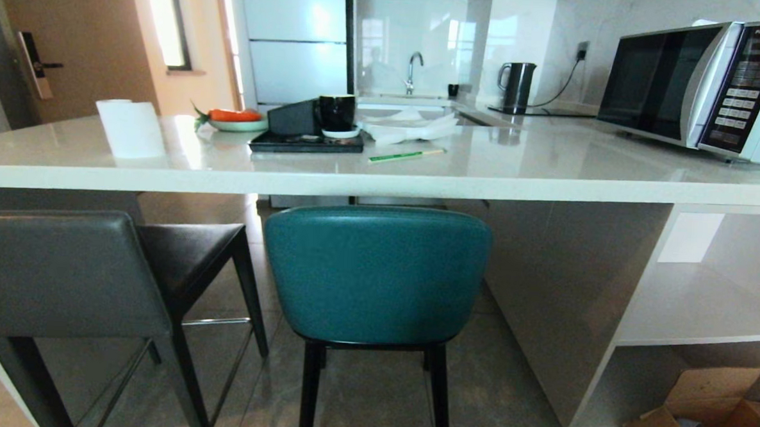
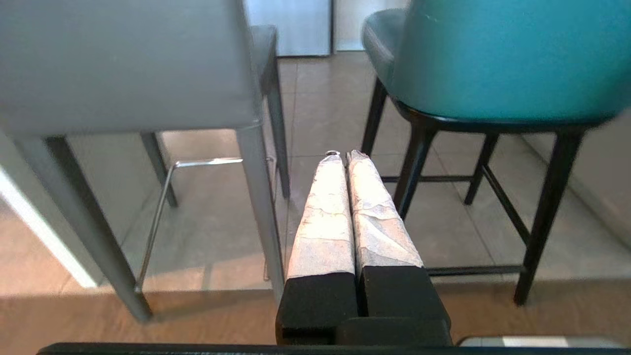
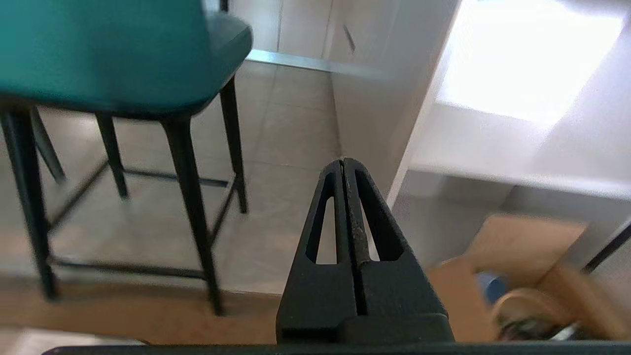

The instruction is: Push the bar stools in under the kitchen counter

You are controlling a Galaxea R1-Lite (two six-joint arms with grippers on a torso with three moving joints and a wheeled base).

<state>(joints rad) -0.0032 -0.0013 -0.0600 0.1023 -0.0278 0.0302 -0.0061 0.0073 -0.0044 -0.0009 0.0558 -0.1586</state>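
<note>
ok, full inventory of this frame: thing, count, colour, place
bar stools: 2; teal centre, dark-grey left, both at counter edge
kitchen counter: 1, white, across view
microwave: 1, white, counter right
kettle: 1, black, back counter
paper roll: 1, white, counter left
tray: 1, black, with mug
carrot plate: 1, behind tray
cardboard boxes: brown, floor right
left gripper: shut, low between stools
right gripper: shut, right of teal stool

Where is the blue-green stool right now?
In the head view the teal stool stands in the middle, its back just below the counter edge. The grey stool is beside it on the robot's left.
</note>
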